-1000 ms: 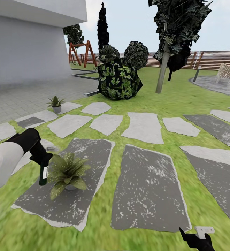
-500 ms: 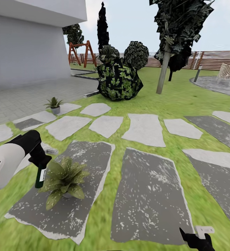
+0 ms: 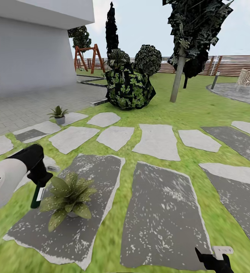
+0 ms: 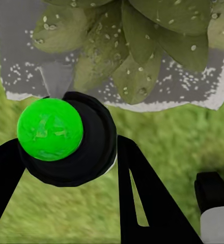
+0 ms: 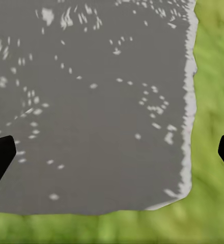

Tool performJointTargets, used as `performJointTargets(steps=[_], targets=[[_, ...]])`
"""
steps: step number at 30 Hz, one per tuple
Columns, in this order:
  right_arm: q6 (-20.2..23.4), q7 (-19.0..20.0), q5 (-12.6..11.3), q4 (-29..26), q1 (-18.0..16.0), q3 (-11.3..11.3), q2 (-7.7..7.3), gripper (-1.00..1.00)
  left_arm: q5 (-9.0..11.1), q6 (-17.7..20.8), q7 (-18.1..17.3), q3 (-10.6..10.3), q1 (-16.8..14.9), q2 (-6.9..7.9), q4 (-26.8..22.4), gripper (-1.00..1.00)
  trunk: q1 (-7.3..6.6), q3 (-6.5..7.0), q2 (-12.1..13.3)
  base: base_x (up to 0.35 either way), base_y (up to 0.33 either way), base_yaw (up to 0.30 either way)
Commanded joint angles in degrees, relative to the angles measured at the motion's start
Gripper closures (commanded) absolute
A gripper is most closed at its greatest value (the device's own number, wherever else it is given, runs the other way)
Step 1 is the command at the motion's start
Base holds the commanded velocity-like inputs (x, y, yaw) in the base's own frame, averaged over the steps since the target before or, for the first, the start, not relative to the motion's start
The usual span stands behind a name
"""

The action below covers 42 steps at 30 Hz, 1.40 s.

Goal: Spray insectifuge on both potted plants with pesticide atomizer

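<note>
Apparently clamped in the left gripper [image 3: 39, 181], the pesticide atomizer [image 3: 37, 195] hangs down — beside 1 potted plant [image 3: 67, 198].

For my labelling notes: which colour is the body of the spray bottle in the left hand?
Dark green, with a pale label; the pesticide atomizer shows best in the head view.

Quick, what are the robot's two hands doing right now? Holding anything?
Left gripper: closed on the pesticide atomizer, beside the near potted plant.
Right gripper: open, holding nothing, over a stepping stone.
</note>
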Motion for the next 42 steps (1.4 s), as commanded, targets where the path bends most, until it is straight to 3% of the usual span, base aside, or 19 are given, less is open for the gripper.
performJointTargets(steps=[1, 5, 9, 20, 34, 42], targets=[[-0.1, 0.5, -0.6, 0.1, 0.0, 0.0, -0.01, -1.0, -0.1, 0.2, -0.6, -0.4, 0.4, 0.01, -0.1, 1.0, -0.01, -0.05, 0.0, 0.0, 0.0, 0.0], [-0.1, 0.5, -0.6, 0.1, 0.0, 0.0, -0.02, -1.0, -0.3, 0.0, -0.7, -0.1, 3.3, -0.07, -0.4, 1.0, -0.01, -0.05, 0.0, 0.0, 0.0, 0.0], [-0.1, 0.5, -0.7, 0.1, 0.0, 0.0, 0.01, -1.0, -0.1, -0.2, -0.8, -0.1, 4.1, 0.17, -0.5, 1.0, -0.01, -0.05, 0.0, 0.0, 0.0, 0.0], [-0.1, 0.5, -0.7, 0.1, 0.0, 0.0, 0.1, -1.0, -0.5, -0.2, -2.1, -0.2, 4.2, -0.08, -0.7, 1.0, -0.01, -0.05, 0.0, 0.0, 0.0, 0.215], [-0.2, 0.5, -0.7, 0.1, 0.0, 0.0, 0.11, -1.0, -0.6, -0.2, -2.0, 0.1, 4.2, -0.52, -1.0, 1.0, -0.01, -0.05, 0.0, 0.062, -0.097, 0.021], [-0.2, 0.5, -0.7, 0.1, 0.0, 0.0, 0.11, -1.0, -0.6, -0.2, -1.9, 0.1, 4.2, -0.52, -1.0, 1.0, -0.01, -0.05, 0.0, 0.002, -0.004, 0.227]])
